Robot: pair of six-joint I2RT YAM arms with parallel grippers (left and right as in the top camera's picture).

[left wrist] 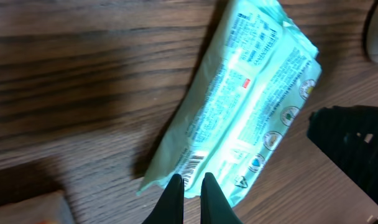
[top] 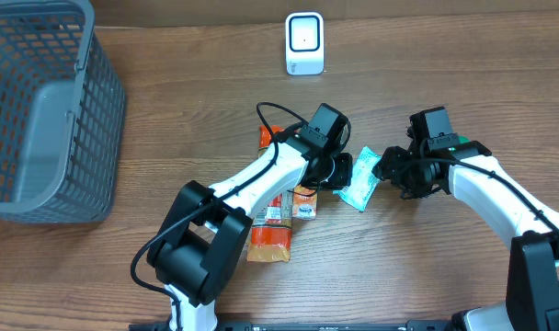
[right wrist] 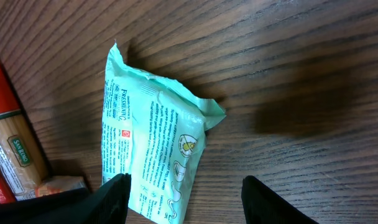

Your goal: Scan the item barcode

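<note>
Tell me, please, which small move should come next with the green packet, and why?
Probably close the right gripper on the green packet. Its jaws stand open with the packet's end between them. The left gripper is shut at the other edge, beside the barcode; whether it pinches the packet I cannot tell. The packet lies on the table, apart from the white scanner.

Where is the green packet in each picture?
Overhead: the green packet lies just right of the middle.
Left wrist: the packet fills the centre, slanting up to the right.
Right wrist: the packet sits left of centre.
Shared landmark: the wooden table beneath it.
</note>
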